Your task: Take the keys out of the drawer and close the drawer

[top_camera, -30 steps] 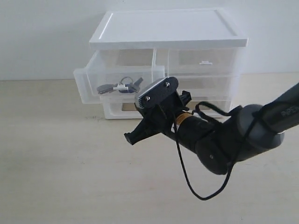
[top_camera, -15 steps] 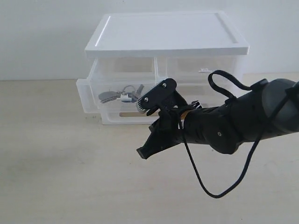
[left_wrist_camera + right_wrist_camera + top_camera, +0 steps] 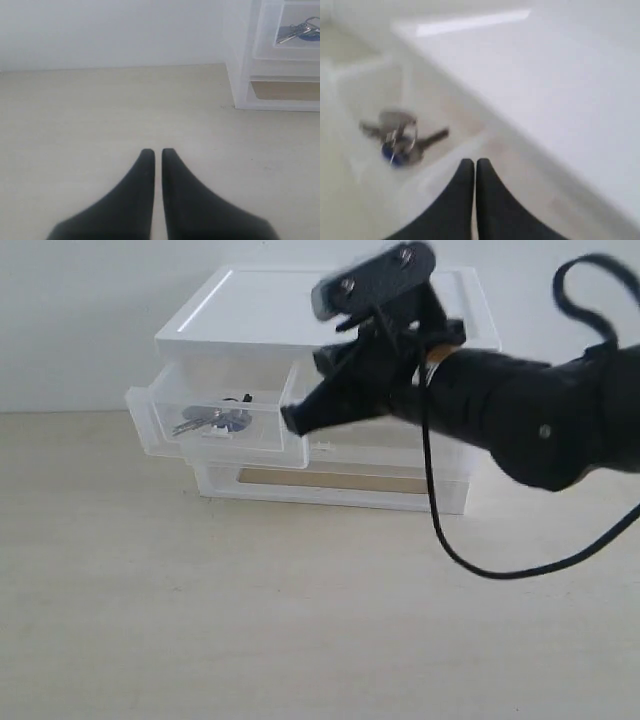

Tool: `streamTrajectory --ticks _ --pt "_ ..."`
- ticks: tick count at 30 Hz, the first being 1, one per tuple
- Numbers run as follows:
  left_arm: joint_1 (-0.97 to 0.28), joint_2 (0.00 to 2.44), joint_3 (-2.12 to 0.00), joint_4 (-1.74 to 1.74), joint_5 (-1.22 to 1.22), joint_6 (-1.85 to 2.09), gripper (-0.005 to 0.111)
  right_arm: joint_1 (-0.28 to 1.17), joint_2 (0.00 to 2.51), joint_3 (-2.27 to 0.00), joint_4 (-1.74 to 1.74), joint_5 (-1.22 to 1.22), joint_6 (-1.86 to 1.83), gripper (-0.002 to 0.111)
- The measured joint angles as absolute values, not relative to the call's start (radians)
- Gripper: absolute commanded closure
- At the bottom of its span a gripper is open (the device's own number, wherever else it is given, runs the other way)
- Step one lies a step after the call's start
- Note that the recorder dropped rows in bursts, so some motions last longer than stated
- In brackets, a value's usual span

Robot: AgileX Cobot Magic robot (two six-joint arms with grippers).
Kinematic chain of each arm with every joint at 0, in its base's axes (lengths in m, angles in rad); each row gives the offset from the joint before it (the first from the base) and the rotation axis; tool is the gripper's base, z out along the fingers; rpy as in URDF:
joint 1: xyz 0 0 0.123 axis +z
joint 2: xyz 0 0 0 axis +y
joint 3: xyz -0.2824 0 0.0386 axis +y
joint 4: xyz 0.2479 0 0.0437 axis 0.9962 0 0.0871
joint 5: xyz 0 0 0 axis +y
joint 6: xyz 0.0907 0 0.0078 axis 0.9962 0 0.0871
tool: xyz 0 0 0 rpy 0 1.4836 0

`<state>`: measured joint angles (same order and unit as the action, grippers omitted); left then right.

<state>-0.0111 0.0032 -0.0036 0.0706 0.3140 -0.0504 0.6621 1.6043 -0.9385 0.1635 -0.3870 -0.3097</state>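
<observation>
Hanging above the table (image 3: 200,620), the R gripper (image 3: 293,420) sits just by the front right corner of the pulled-out drawer (image 3: 150,430), jaws pressed together w/ nothing btwn them. Can't tell if the tip touches the drawer front, since the ext. view is blurred there. The keys (image 3: 212,421) lie loose on the drawer floor, approx. mid-drawer, not held by anything. R wrist view is blurry too: the closed fingertips (image 3: 467,167) point nearly level near the drawer's edge, w/ the keys (image 3: 400,137) and their blue fob just beyond and the unit's white top (image 3: 545,90) alongside. That drawer is the upper left one of the white drawer unit (image 3: 300,310) and stands well out. The L gripper (image 3: 157,152) hangs over the table, well apart from the unit, jaws together and empty. From there the keys (image 3: 297,31) show through the clear drawer wall (image 3: 265,50). A black cable (image 3: 470,560) loops under the R arm.
</observation>
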Motion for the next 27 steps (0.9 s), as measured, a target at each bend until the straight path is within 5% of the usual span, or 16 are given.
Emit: streamTrajectory --ticks 6,11,19,27 --pt "-0.011 0.003 -0.004 0.071 0.314 -0.05 0.102 0.66 1.554 -0.966 0.309 -0.354 -0.426 0.108" --pt "-0.011 0.003 -0.004 0.071 0.314 -0.05 0.102 0.656 1.591 -1.348 0.326 0.206 -0.413 0.108" --pt "-0.011 0.003 -0.004 0.071 0.314 -0.05 0.102 0.655 1.833 -1.837 0.278 0.709 -0.348 0.067" --pt "-0.011 0.003 -0.004 0.071 0.314 -0.05 0.102 0.655 2.228 -2.295 0.123 1.089 -0.222 0.07"
